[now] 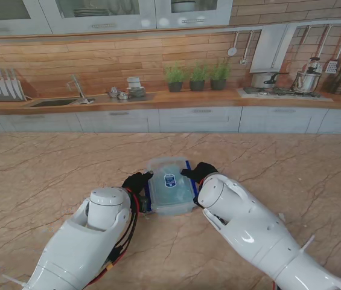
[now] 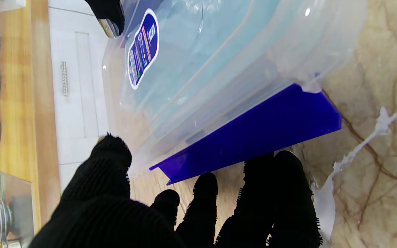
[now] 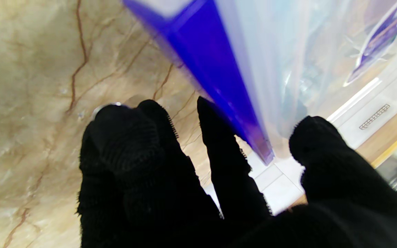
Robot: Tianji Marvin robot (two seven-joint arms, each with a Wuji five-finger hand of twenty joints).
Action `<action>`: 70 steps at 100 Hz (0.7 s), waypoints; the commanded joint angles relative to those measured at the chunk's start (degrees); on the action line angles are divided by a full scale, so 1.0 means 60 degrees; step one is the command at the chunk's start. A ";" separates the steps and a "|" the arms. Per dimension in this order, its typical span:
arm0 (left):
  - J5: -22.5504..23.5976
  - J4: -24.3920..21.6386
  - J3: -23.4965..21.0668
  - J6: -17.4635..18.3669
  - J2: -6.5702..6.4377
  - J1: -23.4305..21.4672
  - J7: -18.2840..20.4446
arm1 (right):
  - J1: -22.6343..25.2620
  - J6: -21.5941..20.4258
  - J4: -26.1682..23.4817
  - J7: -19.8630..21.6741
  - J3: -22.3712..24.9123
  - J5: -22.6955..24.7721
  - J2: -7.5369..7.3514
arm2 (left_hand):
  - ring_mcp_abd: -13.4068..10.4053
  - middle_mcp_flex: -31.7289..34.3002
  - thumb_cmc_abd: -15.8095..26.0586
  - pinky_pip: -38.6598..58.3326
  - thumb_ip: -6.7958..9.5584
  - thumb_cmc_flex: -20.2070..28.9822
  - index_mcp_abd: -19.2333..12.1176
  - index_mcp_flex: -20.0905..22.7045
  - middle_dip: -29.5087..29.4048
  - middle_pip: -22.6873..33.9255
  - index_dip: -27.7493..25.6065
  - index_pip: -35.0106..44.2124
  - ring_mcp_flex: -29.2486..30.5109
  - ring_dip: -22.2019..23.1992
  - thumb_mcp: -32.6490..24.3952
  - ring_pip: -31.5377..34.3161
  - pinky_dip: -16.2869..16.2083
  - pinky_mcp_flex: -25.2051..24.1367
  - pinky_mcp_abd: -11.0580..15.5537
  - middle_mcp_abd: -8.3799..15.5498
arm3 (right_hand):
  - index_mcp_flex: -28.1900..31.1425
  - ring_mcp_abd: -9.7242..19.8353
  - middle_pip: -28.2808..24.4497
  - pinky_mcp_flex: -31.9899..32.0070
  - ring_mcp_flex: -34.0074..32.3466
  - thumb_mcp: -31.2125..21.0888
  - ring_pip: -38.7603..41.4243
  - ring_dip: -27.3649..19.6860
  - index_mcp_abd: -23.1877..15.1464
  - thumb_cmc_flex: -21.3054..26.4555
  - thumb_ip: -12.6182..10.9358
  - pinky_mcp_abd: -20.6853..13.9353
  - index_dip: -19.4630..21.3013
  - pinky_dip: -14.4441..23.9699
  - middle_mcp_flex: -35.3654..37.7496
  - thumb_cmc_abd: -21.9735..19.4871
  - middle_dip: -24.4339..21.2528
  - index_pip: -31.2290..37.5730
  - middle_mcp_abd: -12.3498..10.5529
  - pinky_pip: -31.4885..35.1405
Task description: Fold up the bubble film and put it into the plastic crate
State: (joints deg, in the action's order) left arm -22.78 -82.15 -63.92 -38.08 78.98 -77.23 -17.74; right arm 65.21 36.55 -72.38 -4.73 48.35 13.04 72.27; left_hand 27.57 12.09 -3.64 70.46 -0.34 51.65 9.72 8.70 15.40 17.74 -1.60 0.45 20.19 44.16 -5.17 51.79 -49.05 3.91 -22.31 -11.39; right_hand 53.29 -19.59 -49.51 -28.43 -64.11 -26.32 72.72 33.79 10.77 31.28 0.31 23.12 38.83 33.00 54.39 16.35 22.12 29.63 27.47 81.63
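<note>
The clear plastic crate stands in the middle of the table between my two black-gloved hands, its lid on and a blue label on top. Crinkled bubble film shows faintly through the lid. My left hand is at the crate's left side. Its fingers touch the underside of the blue side latch and its thumb is by the lid's corner. My right hand grips the right side the same way, a finger on the blue latch and the thumb against the lid.
The marble table spreads wide on both sides. A small white scrap lies on it beside the crate. Kitchen cabinets and a counter with a sink, plants and a stove run along the far side.
</note>
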 commanded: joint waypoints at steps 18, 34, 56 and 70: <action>0.0103 0.0063 -0.0082 -0.0051 0.0060 -0.0162 -0.0295 | 0.0101 0.0047 -0.0115 0.0027 0.0005 0.0036 0.0046 | -0.0172 -0.0102 -0.0511 0.0587 0.0234 0.0132 -0.1017 -0.0179 0.0004 0.0099 0.0439 -0.0611 0.0776 0.0462 -0.0141 0.0767 -0.0475 0.0577 -0.0076 -0.1533 | 0.0180 -0.0260 0.0045 0.0132 0.0121 0.0002 0.0007 0.0124 -0.0795 0.0333 -0.0387 0.0027 0.0092 0.0203 -0.0088 -0.0340 0.0093 0.0120 0.0041 0.0044; -0.0021 0.0026 -0.0170 -0.0209 0.0064 -0.0182 -0.0236 | 0.0131 0.0046 -0.0151 0.0001 0.0051 0.0047 0.0040 | -0.0095 0.0164 -0.0570 0.0917 0.0236 -0.0064 0.0892 -0.0147 0.0265 0.0672 0.0358 -0.0514 0.1418 0.0712 -0.0059 0.1302 -0.0885 0.1158 -0.0323 -0.1766 | 0.0181 -0.0263 0.0041 0.0141 0.0125 0.0025 0.0004 0.0131 -0.0795 0.0338 -0.0400 0.0027 0.0098 0.0216 -0.0088 -0.0336 0.0095 0.0116 0.0031 0.0035; -0.0703 0.0115 -0.0340 -0.0243 0.0167 -0.0169 -0.0447 | 0.0162 0.0041 -0.0174 -0.0050 0.0108 0.0064 0.0042 | -0.0071 0.1236 -0.0784 0.1439 0.0215 -0.0017 0.1957 0.0902 0.0406 0.0897 -0.0453 0.0189 0.2488 0.1043 -0.0231 0.2000 -0.1703 0.2153 -0.0580 -0.2195 | 0.0182 -0.0267 0.0044 0.0180 0.0134 0.0046 0.0001 0.0138 -0.0795 0.0346 -0.0415 0.0003 0.0104 0.0228 -0.0092 -0.0348 0.0095 0.0113 0.0031 0.0013; -0.0598 0.0146 -0.0315 -0.0403 0.0114 -0.0122 -0.0179 | 0.0149 0.0037 -0.0145 -0.0067 0.0102 0.0034 0.0057 | -0.0014 0.2547 -0.0737 0.1851 0.0049 -0.0027 0.2233 0.3134 0.0510 0.1017 -0.1785 0.2806 0.3318 0.1033 -0.0236 0.2429 -0.1929 0.3071 -0.0830 -0.2603 | 0.0182 -0.0264 0.0042 0.0213 0.0140 0.0056 -0.0002 0.0141 -0.0795 0.0347 -0.0420 -0.0025 0.0107 0.0229 -0.0091 -0.0354 0.0096 0.0111 0.0024 -0.0006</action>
State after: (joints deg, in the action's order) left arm -27.27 -81.97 -66.19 -39.33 79.65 -77.47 -20.55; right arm 65.90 36.78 -72.99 -5.04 49.02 13.34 72.27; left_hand 26.70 25.35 -6.25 77.71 -0.34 51.58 21.53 22.07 18.14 25.17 -9.54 10.81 36.72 49.29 -6.34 63.44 -59.21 19.74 -25.44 -16.79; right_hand 53.30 -19.73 -49.48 -27.78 -64.12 -25.69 72.72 33.81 9.50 31.28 0.31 23.08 38.88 33.09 54.39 16.45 22.11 29.63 27.46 81.39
